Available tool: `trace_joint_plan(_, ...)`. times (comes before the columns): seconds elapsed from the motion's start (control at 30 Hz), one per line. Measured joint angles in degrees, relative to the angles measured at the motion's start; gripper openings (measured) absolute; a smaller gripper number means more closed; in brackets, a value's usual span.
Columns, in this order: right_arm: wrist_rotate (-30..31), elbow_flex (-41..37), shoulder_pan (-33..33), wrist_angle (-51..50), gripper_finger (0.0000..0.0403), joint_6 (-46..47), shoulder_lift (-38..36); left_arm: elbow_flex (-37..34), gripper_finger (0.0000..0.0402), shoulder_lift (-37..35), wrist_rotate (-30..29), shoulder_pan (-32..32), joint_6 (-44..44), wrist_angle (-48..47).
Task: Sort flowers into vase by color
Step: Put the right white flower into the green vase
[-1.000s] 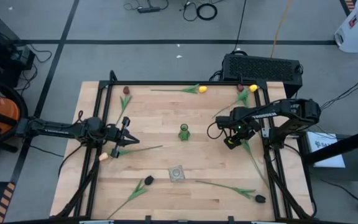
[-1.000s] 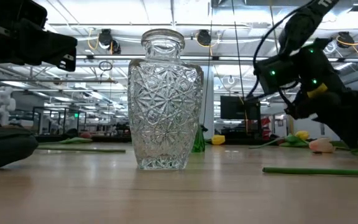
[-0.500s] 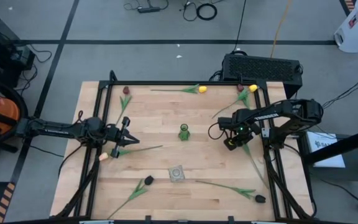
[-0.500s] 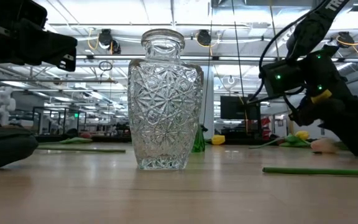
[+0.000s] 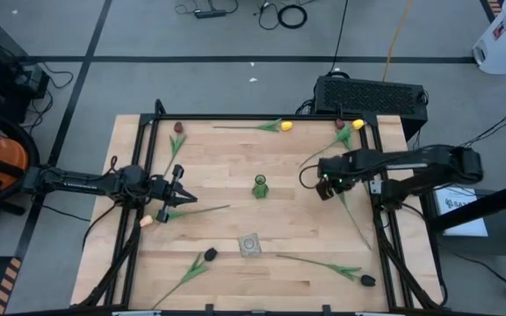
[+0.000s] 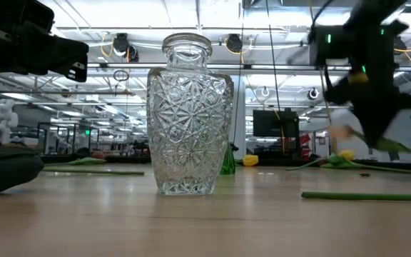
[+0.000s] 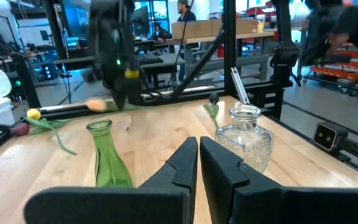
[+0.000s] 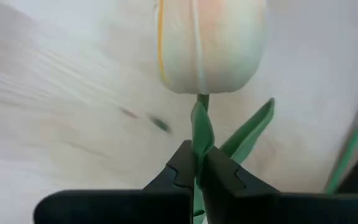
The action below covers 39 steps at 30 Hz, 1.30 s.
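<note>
My right gripper (image 5: 324, 188) is right of the green vase (image 5: 259, 186) and shut on a peach tulip (image 8: 210, 43), which shows blurred in the low view (image 6: 341, 132). My left gripper (image 5: 180, 189) waits shut at the table's left with nothing between its fingers (image 7: 197, 163). Just near of it another peach-headed flower (image 5: 191, 211) lies flat. The clear cut-glass vase (image 5: 249, 245) stands near the front edge. More flowers lie flat: yellow (image 5: 285, 125) and maroon (image 5: 178, 127) at the far edge, dark ones (image 5: 209, 254) (image 5: 367, 281) near the front. My right gripper pinches the peach tulip's green stem (image 8: 199, 134) between its two fingers, just below the head, together with a leaf. The fingers come down at it from above, nearly straight down. The head sticks out past the fingertips and is off the table, while the stem (image 5: 351, 219) trails toward the near right.
A black frame rail (image 5: 385, 237) borders the table, and a black box (image 5: 372, 92) sits beyond the far edge. Another yellow flower (image 5: 357, 125) lies at the far right corner. Bare wood (image 5: 235, 158) lies between the green vase and the far edge.
My right gripper has shut on the peach tulip's stem and has risen, shifting a little toward the far edge. The tulip's head has come up off the table with it.
</note>
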Motion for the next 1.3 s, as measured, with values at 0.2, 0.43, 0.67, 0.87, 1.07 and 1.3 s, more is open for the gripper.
trace_joint_plan(0.2, 12.6, 13.3, 4.1, 0.0, 0.0001, -0.6, -6.6, 0.0, 0.0029, 0.0, 0.0, 0.0, 0.0, 0.0)
trace_joint_plan(0.43, 27.1, 33.9, 8.0, 3.2, 0.0001, -13.6, -4.5, 0.0, 0.0029, 0.0, 0.0, 0.0, 0.0, 0.0)
trace_joint_plan(0.67, 30.6, 51.1, 9.5, 11.7, 0.0, -32.7, 3.9, 0.0, 0.0029, 0.0, 0.0, 0.0, 0.0, 0.0)
trace_joint_plan(0.87, 28.7, 60.5, 9.8, 14.6, 0.0, -41.7, 12.6, 0.0, 0.0029, 0.0, 0.0, 0.0, 0.0, 0.0)
trace_joint_plan(1.07, 28.5, 63.9, 11.1, 16.0, 0.0, -43.7, 18.2, 0.0, 0.0029, 0.0, 0.0, 0.0, 0.0, 0.0)
trace_joint_plan(1.3, 28.5, 63.9, 13.1, 16.8, 0.0, -42.4, 21.7, 0.0, 0.0029, 0.0, 0.0, 0.0, 0.0, 0.0)
